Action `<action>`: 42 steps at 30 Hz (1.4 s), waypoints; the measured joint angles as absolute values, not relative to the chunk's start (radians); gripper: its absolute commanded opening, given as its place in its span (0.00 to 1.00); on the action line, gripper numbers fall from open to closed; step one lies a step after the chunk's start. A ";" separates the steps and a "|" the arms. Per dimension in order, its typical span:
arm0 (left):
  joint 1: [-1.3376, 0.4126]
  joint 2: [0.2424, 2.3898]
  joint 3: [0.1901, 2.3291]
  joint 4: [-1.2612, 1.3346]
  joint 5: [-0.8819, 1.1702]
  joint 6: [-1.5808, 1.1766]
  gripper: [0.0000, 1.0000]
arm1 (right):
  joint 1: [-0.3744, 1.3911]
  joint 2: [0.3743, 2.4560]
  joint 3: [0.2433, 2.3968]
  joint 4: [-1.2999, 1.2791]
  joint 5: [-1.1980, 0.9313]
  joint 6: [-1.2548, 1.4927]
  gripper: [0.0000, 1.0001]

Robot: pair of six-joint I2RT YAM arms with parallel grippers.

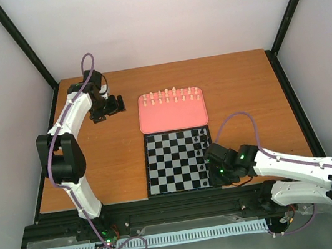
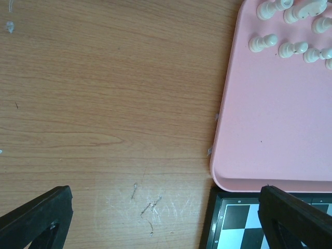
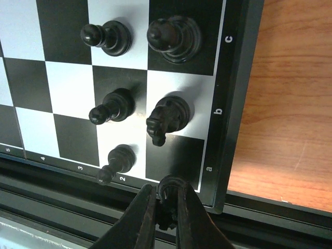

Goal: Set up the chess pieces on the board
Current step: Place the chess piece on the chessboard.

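Note:
The board (image 1: 166, 162) lies at the table's near middle. Black chess pieces (image 1: 203, 136) stand along its right edge. In the right wrist view a knight (image 3: 166, 116), a taller piece (image 3: 174, 33) and three pawns (image 3: 111, 106) stand on the two ranks nearest the letters. My right gripper (image 3: 166, 205) is shut on a black piece (image 3: 174, 188), round-topped, over the corner square by the letter a. The cream-white chess pieces (image 1: 171, 95) stand in rows on the pink tray (image 1: 173, 120). My left gripper (image 2: 165, 194) hangs open over bare wood left of the tray, holding nothing.
The pink tray (image 2: 275, 129) touches the board's far edge; the board's corner (image 2: 233, 223) shows under my left gripper's right finger. A black metal rail (image 1: 185, 206) runs along the table's near edge, just beneath my right gripper. Black frame posts rise at the back corners.

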State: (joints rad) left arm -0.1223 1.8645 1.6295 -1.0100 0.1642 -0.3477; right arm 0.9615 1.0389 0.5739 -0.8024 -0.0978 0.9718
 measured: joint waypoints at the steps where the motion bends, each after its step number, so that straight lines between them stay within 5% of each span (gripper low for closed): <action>1: -0.122 1.864 1.629 -1.010 0.164 -0.348 1.00 | 0.959 1.043 0.574 -0.802 -0.098 0.970 0.05; 25: -0.122 1.864 1.629 -1.010 0.164 -0.348 1.00 | 0.949 1.118 0.601 -0.789 -0.097 0.905 0.10; 39: -0.122 1.864 1.629 -1.010 0.164 -0.348 1.00 | 0.949 1.108 0.623 -0.811 -0.098 0.897 0.32; 42: -0.122 1.864 1.629 -1.010 0.164 -0.348 1.00 | 0.949 1.100 0.662 -0.850 -0.098 0.895 0.52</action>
